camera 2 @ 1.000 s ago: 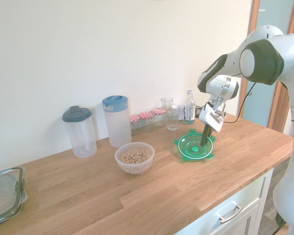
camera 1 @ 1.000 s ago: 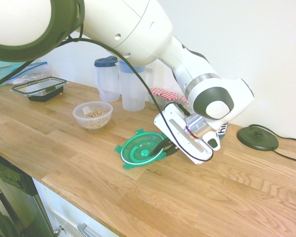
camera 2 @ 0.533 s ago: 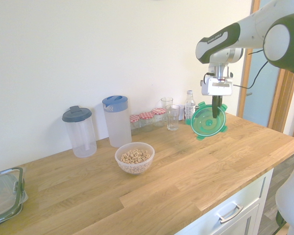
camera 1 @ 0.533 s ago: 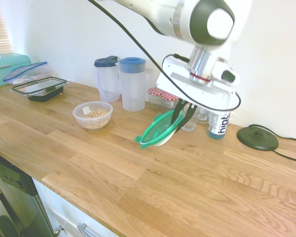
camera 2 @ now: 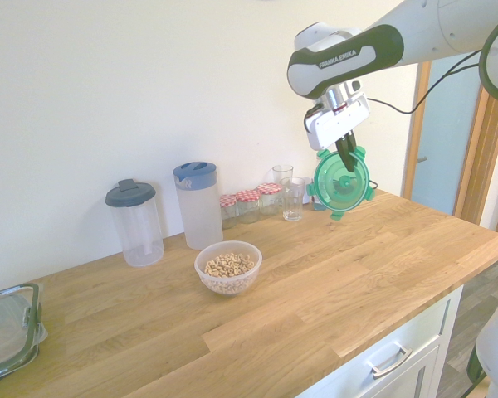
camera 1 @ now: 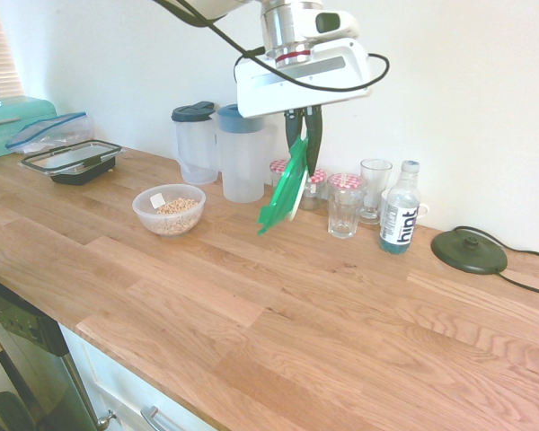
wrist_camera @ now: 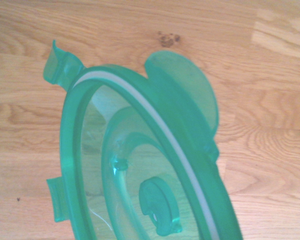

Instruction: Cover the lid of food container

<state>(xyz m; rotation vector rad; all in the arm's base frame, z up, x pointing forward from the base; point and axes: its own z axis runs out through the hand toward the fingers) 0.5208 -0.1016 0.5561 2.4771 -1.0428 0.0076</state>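
From where I stand, taking the clock face as the first exterior view gives it with the lid at its centre, the green lid [camera 1: 287, 190] is up in the air over the surface [camera 1: 278, 314], tipped nearly on edge. A second ago it lay flat on the wood; half a second ago it was already lifted but leaned less steeply. The fingers [camera 1: 305, 142] are closed on it, pinching it near its upper edge with only its thickness between them. The clear bowl [camera 1: 169, 210] sits at about 9 o'clock, uncovered, with the same pale pieces [camera 1: 174, 217] inside, and hasn't budged. Further out at 9 is the black-rimmed container [camera 1: 72, 162]. The blue-topped jug [camera 1: 242, 157] and the dark-topped jug [camera 1: 196, 148] stand at about 10. Out at 4 come a glass [camera 1: 343, 214] and the dark round base [camera 1: 469, 250]. The bottle [camera 1: 400, 211], between 3 and 4, was largely behind the arm a second ago and now shows whole here, while the second exterior view has it mostly hidden by the lid.
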